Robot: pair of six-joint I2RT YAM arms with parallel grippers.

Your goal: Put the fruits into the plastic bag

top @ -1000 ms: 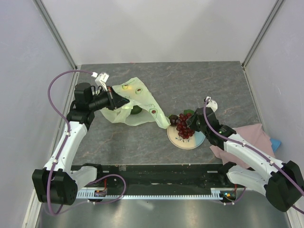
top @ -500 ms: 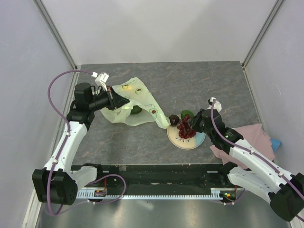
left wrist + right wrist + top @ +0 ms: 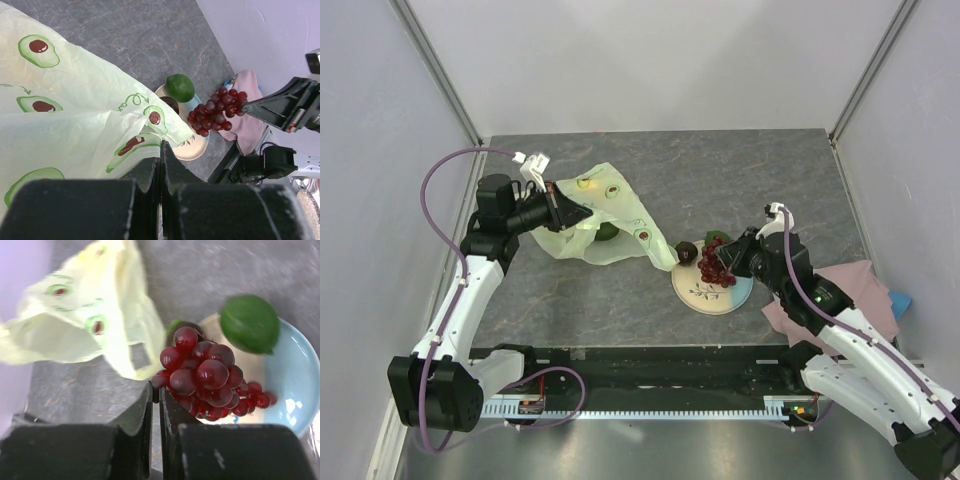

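Observation:
The pale green plastic bag [image 3: 615, 228] lies at the left middle of the table, and my left gripper [image 3: 566, 213] is shut on its edge, holding it up; the pinch shows in the left wrist view [image 3: 161, 147]. My right gripper [image 3: 728, 262] is shut on the end of the dark red grape bunch [image 3: 714, 263], holding it just above the plate [image 3: 705, 296]. In the right wrist view the grapes [image 3: 206, 371] hang from my shut gripper [image 3: 156, 390]. A green lime [image 3: 250, 322] and a small dark round fruit [image 3: 171, 104] sit on the plate. Another green fruit [image 3: 606, 233] shows through the bag.
A pink cloth [image 3: 835, 283] lies right of the plate under my right arm, with a blue item [image 3: 901, 300] at its far edge. The bag's handle loop [image 3: 136, 357] reaches the rim of the plate. Enclosure walls stand on three sides.
My right gripper has risen and drawn back a little with the grape bunch, lifting it off the plate. The left arm and the bag have not moved.

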